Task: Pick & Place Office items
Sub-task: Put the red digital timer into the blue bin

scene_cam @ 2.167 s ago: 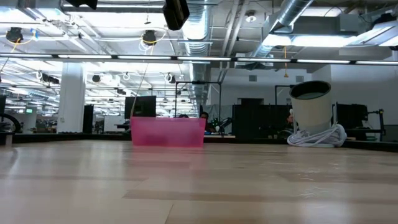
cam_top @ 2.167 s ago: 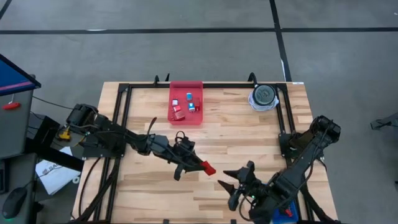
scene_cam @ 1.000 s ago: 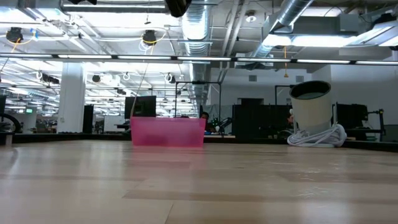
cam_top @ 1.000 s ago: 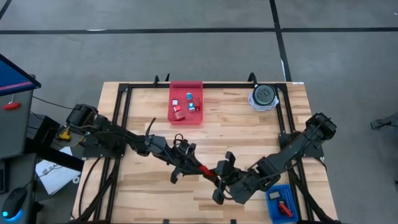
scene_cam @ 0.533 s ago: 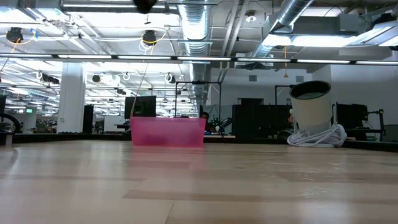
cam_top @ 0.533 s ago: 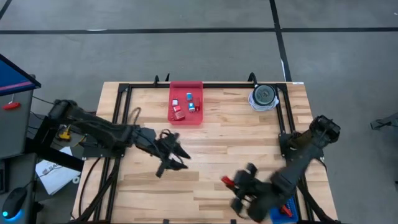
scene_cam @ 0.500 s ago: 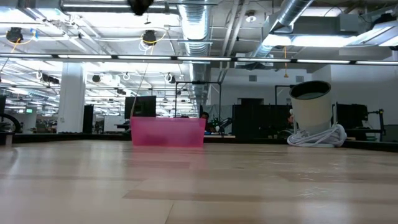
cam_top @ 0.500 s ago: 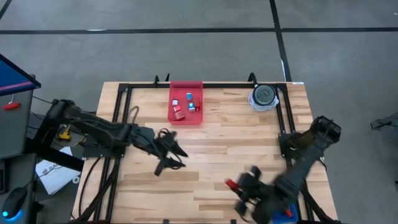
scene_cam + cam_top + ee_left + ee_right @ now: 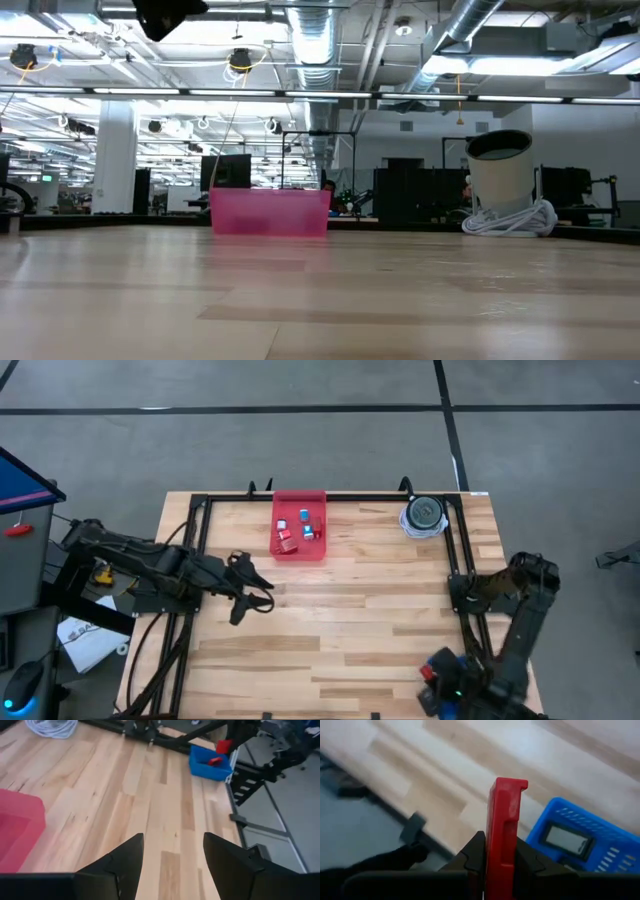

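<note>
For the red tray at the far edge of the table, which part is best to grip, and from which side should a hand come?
Grip one wall of the red tray, preferably the near short wall, coming from above. It is an open, thin-walled box, so one finger can go inside the rim and one outside. The small items lie mid-tray, seemingly clear of that wall.

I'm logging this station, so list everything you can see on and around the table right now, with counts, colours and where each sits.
Red tray: one, far edge of the table, left of centre.
Small pieces in the red tray: about six, red and pale blue.
Blue basket: one, near right corner, holding a small red piece; the right wrist view also shows a dark rectangular item with a pale face in it.
Grey-and-white round object: one, far right corner, white cable coiled around its base.
Red block: one, gripped upright beside the blue basket.
Left gripper: open, empty, above the table's left side.
Right gripper: shut on the red block, near right corner.
</note>
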Action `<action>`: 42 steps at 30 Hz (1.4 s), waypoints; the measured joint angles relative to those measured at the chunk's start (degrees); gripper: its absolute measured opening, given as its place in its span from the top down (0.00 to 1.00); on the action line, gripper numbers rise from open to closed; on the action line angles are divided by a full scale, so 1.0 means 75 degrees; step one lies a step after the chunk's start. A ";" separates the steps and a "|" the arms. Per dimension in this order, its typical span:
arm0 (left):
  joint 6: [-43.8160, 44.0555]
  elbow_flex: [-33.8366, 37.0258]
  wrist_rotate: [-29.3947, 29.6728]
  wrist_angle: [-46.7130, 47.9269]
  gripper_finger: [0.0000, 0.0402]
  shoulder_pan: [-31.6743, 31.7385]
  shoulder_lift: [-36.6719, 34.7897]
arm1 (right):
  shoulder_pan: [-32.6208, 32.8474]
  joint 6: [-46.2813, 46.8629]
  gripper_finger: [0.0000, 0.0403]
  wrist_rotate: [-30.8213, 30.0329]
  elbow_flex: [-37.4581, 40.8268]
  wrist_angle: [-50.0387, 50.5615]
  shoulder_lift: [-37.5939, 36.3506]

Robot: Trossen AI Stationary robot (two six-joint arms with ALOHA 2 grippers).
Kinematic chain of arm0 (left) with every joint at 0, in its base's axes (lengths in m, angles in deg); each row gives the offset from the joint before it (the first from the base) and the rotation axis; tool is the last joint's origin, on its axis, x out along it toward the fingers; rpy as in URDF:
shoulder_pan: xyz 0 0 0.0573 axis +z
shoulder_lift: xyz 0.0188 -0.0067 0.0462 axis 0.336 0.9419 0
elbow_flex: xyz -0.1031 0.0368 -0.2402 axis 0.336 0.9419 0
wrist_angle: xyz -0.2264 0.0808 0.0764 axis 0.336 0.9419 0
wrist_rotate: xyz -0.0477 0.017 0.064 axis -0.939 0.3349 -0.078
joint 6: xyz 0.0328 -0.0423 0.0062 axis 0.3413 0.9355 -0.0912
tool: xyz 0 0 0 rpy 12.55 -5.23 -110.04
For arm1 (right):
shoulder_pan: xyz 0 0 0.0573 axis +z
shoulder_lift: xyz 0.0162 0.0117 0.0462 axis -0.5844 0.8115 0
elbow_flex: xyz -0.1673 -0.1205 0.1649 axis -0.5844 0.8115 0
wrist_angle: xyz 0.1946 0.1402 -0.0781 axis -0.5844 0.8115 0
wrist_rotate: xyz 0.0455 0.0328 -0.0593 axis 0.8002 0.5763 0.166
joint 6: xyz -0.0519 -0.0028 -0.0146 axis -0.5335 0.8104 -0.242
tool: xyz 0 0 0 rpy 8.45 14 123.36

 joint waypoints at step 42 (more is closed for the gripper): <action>0.1821 0.2253 0.0059 -0.3112 0.53 -0.0338 0.0325 | 0.0258 0.0068 0.89 0.2235 0.2378 -0.2126 0.0006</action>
